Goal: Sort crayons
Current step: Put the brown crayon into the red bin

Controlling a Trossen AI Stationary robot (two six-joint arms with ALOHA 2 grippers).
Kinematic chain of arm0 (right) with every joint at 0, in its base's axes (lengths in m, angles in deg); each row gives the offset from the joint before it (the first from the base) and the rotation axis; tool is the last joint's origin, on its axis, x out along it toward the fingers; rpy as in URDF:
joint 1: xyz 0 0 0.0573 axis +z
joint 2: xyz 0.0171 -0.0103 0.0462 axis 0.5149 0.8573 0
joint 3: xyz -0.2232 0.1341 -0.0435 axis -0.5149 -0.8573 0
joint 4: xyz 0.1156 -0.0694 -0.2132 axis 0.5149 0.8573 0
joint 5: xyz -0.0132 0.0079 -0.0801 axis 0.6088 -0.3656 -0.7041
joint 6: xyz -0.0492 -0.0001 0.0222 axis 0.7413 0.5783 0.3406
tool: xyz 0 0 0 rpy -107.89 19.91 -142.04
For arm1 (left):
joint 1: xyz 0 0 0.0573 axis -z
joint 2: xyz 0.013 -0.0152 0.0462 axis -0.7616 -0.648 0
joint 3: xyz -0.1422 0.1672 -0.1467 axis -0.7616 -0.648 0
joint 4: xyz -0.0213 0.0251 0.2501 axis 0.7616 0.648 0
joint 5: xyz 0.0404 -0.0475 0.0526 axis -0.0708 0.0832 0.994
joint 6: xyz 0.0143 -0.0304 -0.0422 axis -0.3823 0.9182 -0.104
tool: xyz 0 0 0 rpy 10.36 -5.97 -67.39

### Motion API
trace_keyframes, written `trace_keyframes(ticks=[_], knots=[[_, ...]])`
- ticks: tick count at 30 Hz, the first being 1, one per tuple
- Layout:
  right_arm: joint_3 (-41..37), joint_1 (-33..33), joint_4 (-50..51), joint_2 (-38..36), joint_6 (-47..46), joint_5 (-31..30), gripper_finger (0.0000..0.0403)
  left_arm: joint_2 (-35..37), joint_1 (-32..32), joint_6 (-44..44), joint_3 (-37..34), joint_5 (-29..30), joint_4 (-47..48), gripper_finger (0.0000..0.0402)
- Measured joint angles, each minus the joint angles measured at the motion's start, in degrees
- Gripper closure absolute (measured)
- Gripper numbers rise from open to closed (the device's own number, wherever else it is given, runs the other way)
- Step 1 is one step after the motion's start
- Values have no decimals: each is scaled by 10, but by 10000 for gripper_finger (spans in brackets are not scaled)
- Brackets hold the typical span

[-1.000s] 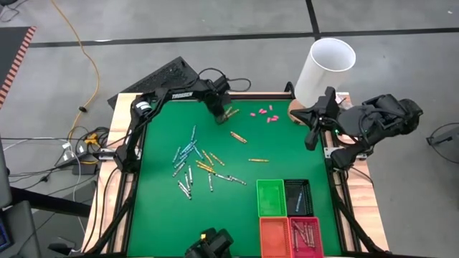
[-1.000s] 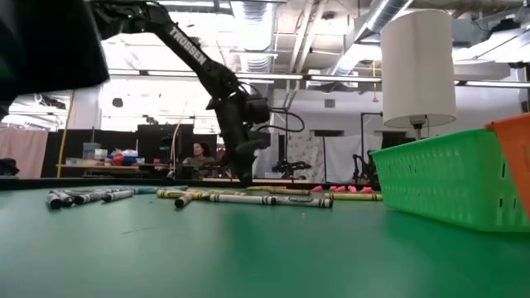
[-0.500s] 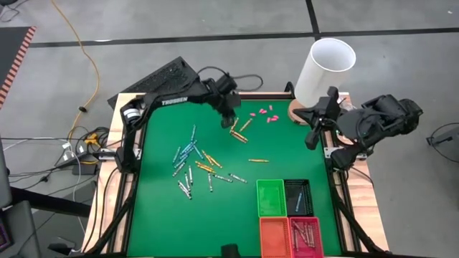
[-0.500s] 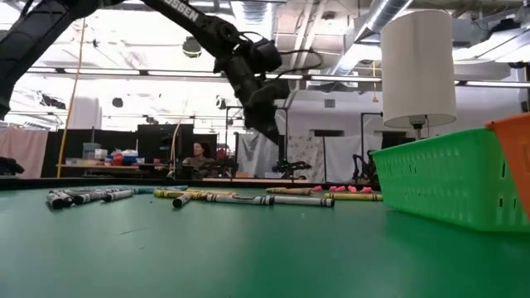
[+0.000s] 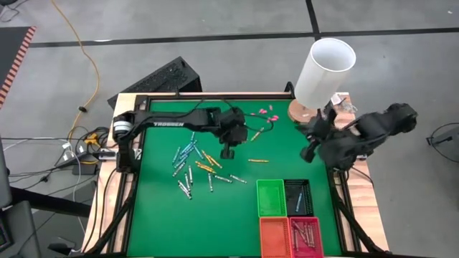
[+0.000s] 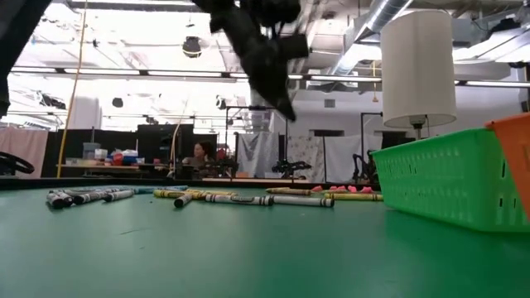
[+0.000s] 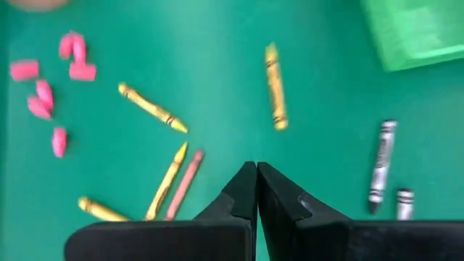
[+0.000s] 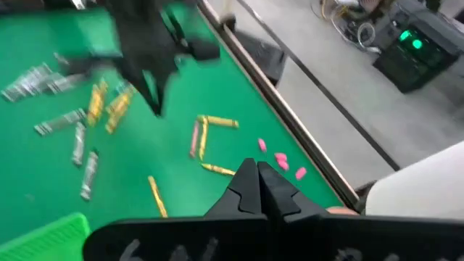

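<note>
The left gripper [image 5: 228, 151] is hanging above the green table [image 5: 158, 215] near its middle, just toward 3 o'clock of the main scatter of crayons [image 5: 192, 163]. Its fingers [image 7: 243, 190] are pressed together with nothing between them. In the low view it [image 6: 286, 108] is showing high above the mat, clear of everything below.

The crayons are lying loose on the mat: blue, grey-white and yellow-orange ones are spreading from the centre toward 9 o'clock, and a single yellow crayon [image 5: 258, 160] is lying apart toward 3 o'clock of the gripper. 2 more, a yellow one and a brownish-red one [image 7: 184, 184], are lying side by side near the small pink pieces [image 5: 267, 112] at 12 o'clock.

The right gripper [image 5: 307, 153] is hovering at the table's 3 o'clock edge, its fingers [image 8: 250, 185] also closed together and holding nothing.

4 baskets are sitting at 5 o'clock: a green basket [image 5: 270, 198], a black one [image 5: 297, 196] with a blue crayon inside, an orange one [image 5: 274, 237] and a red one [image 5: 306, 235] with several crayons in it. A white cylinder [image 5: 324, 70] is standing at the 1 o'clock corner.
</note>
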Motion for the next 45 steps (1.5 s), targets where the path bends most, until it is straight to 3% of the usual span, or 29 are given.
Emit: trace_keyframes(ticks=[7,13,17,25,33,45], knots=[[-113,-5,-88,-1,0,40,403,8,14,-61,-18,-23,25,401],[-128,22,-126,0,-18,65,403,6,-33,-103,-90,-7,-77,401],[-128,45,-128,-3,-28,57,403,7,-61,-74,-93,-39,-73,398],[-149,7,-97,2,-77,29,403,-2,-74,-134,-93,-60,-63,330],[-188,-10,-107,2,-96,43,403,-40,-71,-191,-91,-22,-58,244],[-188,-10,-107,1,-105,38,403,-64,-101,-153,-85,-31,-59,235]])
